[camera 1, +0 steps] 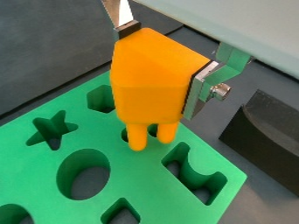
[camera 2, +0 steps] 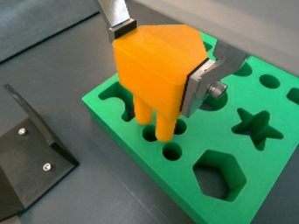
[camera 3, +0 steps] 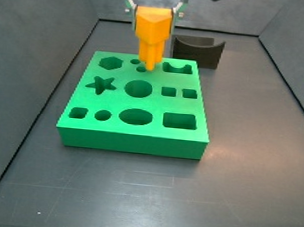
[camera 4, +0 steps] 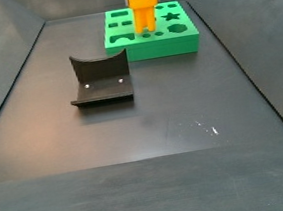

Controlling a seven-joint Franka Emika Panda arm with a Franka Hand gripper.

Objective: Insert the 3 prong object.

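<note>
Orange 3 prong object [camera 1: 152, 83] in end effector [camera 1: 163, 54], prong tips just above green board [camera 1: 70, 166]

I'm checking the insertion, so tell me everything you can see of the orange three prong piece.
The 3 prong object is a bright orange block of smooth plastic, with a sloped, faceted top and thin prongs below. It hangs upright, clamped between the silver fingers of the claw. Its prongs hover just above small round holes in the green board, near the board's far edge in a side view.
</note>
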